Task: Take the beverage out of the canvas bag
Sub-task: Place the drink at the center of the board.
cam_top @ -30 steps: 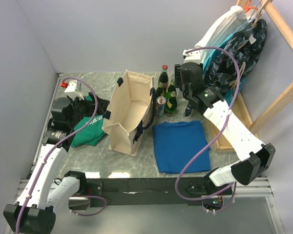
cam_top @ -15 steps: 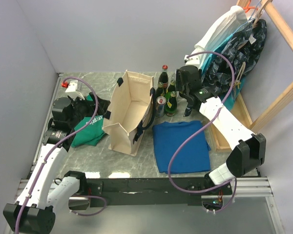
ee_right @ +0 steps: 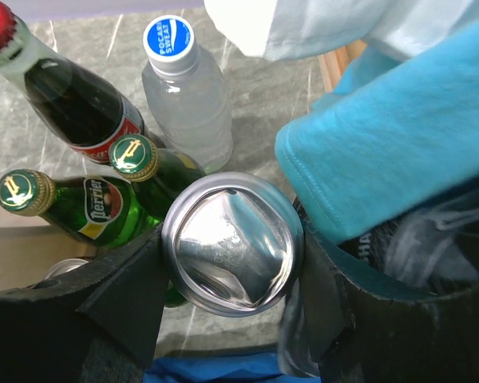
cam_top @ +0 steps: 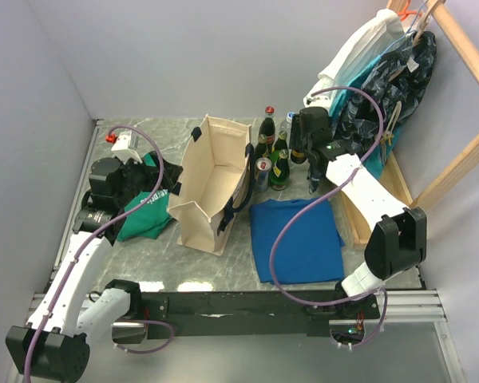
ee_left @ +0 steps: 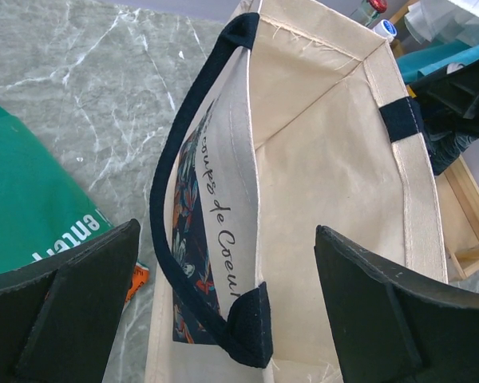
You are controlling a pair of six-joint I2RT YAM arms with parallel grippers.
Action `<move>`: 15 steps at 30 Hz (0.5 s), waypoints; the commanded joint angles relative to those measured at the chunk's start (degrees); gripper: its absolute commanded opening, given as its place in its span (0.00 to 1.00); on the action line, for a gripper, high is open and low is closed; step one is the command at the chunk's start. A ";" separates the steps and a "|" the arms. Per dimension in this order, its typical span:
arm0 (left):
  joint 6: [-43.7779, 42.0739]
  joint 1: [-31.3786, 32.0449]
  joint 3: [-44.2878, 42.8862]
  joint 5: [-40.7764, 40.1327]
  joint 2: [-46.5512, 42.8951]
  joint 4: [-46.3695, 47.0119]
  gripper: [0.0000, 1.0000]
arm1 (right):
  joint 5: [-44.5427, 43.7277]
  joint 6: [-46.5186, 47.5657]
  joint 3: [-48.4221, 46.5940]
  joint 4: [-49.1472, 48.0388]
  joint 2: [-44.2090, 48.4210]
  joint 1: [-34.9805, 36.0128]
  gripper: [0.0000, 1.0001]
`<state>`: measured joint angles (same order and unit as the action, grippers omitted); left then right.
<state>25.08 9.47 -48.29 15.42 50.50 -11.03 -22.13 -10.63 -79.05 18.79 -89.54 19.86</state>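
Where the top camera looks down, the bag [cam_top: 211, 187] stands upright and open-mouthed on the table [cam_top: 219, 267]. A green cloth [cam_top: 148, 214] lies at its left and a blue cloth [cam_top: 297, 239] at its right front. Bottles [cam_top: 273, 152] stand clustered just beyond the bag's right wall. The right gripper [cam_top: 307, 150] hangs beside them, outside the bag. The left gripper [cam_top: 144, 171] sits over the green cloth, near the bag's left wall.

From the left wrist, the left gripper [ee_left: 227, 239] is spread wide with nothing between its fingers. The bag's navy handle [ee_left: 163, 203] and printed wall lie below the gap.

From the right wrist, the right gripper [ee_right: 227, 267] is clamped on a silver can [ee_right: 233, 239], a finger pressed to each side and the can's end toward the lens. The can is out of the bag, above two green bottles [ee_right: 80, 209]. A red-capped dark bottle [ee_right: 72, 96] and a clear blue-capped bottle [ee_right: 184, 88] stand behind. Teal cloth [ee_right: 383, 152] lies at the right.
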 commanded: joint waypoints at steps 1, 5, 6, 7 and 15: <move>-0.91 0.28 -0.31 0.93 0.04 1.53 0.96 | -0.28 0.87 -1.90 -7.71 -0.63 -0.35 0.00; -0.91 0.37 -0.22 0.84 0.56 1.53 0.96 | -0.46 1.75 -2.25 -7.80 -2.04 -0.35 0.00; -1.00 0.37 -0.22 0.67 0.65 1.62 0.96 | -0.72 1.93 -2.34 -7.63 -2.74 -0.35 0.00; -1.00 0.37 -0.40 0.49 0.65 1.45 0.96 | -0.90 2.02 -2.52 -7.54 -3.10 -0.35 0.00; -1.18 0.37 -0.57 -0.04 1.27 1.18 0.96 | -1.43 2.37 -2.16 -9.47 -5.82 -0.70 0.00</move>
<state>24.69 9.58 -48.23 15.31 51.70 -11.07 -21.56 -9.02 -79.05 17.04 -95.90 19.77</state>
